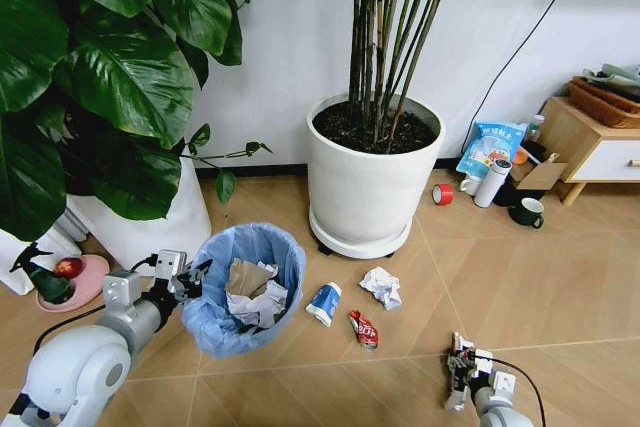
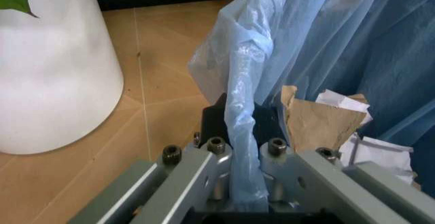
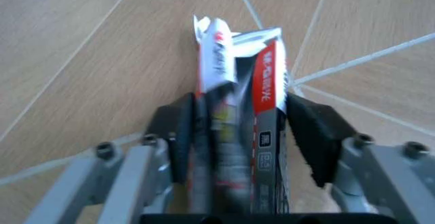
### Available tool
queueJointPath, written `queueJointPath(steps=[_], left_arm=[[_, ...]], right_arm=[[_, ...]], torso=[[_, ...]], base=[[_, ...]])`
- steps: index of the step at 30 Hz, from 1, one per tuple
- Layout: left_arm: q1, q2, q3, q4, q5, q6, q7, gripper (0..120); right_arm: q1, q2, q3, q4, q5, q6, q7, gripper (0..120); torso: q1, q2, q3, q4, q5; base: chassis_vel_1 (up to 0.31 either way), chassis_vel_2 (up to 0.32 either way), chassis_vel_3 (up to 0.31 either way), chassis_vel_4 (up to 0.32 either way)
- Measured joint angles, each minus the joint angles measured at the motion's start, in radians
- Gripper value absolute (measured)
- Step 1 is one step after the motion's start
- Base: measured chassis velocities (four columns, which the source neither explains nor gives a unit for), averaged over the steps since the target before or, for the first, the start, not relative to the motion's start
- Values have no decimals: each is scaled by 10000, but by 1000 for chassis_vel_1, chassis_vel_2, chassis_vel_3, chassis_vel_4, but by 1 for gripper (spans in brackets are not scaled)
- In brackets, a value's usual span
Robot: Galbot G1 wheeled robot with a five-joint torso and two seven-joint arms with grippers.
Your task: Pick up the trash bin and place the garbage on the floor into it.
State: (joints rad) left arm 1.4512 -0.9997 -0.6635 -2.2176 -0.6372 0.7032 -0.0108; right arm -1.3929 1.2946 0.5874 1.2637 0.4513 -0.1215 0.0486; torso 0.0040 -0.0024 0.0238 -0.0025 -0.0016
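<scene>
The trash bin (image 1: 245, 287) sits on the floor (image 1: 520, 287) just in front of the big white plant pot (image 1: 365, 172), mouth tipped toward the camera, lined with a crinkly light blue bag (image 2: 319, 40). Inside there's a brown paper scrap (image 2: 323, 124) and some crumpled white paper (image 1: 262, 305).

Left end effector (image 1: 190, 277) is at the bin's left rim, and the left wrist view shows its fingers (image 2: 217, 127) pinched on the bag-covered rim.

Right end effector (image 3: 245, 137) is low over the floor near the bottom right, closing on a flattened red-and-white wrapper (image 3: 245, 81) whose long axis runs straight out along the fingers.

Still lying on the floor beside the bin: a crushed blue-white can (image 1: 323, 303), a red wrapper (image 1: 364, 328) and a white paper wad (image 1: 382, 287).
</scene>
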Motion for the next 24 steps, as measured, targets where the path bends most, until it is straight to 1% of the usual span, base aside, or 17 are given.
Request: queueJointPath(steps=[1,3,4,5,6,10,11,12,14,17,19,21,23,24], left_arm=[[0,0,0,0,0,0,0,0],[-1,-11,2,-3,0,0,1,0],[-3,-20,8,-4,0,0,1,0],[-3,-20,8,-4,0,0,1,0],[-6,-33,18,-7,0,0,0,0],[1,-69,34,-19,27,0,-1,0],[1,-69,34,-19,27,0,-1,0],[12,-80,34,-26,38,0,-1,0],[27,-94,34,-61,47,0,-5,0],[42,-105,29,-88,50,0,-12,0],[56,-122,25,-101,74,0,-19,0],[60,-129,26,-101,86,0,-22,0],[65,-144,41,-107,104,0,-23,0],[65,-144,41,-107,104,0,-23,0]], right_arm=[[0,0,0,0,0,0,0,44],[3,13,-10,-37,-9,33,-37,32],[4,15,-10,-53,-11,41,-46,29],[4,15,-10,-53,-11,41,-46,29],[5,15,-11,-80,-11,60,-60,24],[3,3,-4,-152,-9,104,-96,12],[3,3,-4,-152,-9,104,-96,12],[2,-9,0,-183,-9,131,-108,8],[2,-22,12,-213,-9,175,-121,3],[-6,-48,41,-132,-12,187,-123,0],[-84,-109,48,204,-17,158,-163,0],[-103,-135,48,399,-17,154,-208,0],[-151,-235,51,936,-17,131,-358,0],[-151,-235,51,936,-17,131,-358,0]], torso=[[0,0,0,0,0],[0,0,0,2,4],[0,0,0,2,5],[0,0,0,2,5],[0,0,-1,3,4],[0,0,-1,6,6],[0,0,-1,6,6],[0,1,0,6,6],[0,1,0,6,7],[0,0,2,5,9],[2,-2,5,-1,21],[2,-2,6,-4,25],[2,-1,3,2,13],[2,-1,3,2,13]], base=[[0,0,0,0],[0,0,0,0],[0,0,0,0],[0,0,0,0],[0,0,0,0],[0,0,0,0],[0,0,0,0],[0,0,0,0],[0,0,0,0],[0,0,0,0],[0,0,0,0],[0,0,0,0],[0,0,0,0],[0,0,0,0]])
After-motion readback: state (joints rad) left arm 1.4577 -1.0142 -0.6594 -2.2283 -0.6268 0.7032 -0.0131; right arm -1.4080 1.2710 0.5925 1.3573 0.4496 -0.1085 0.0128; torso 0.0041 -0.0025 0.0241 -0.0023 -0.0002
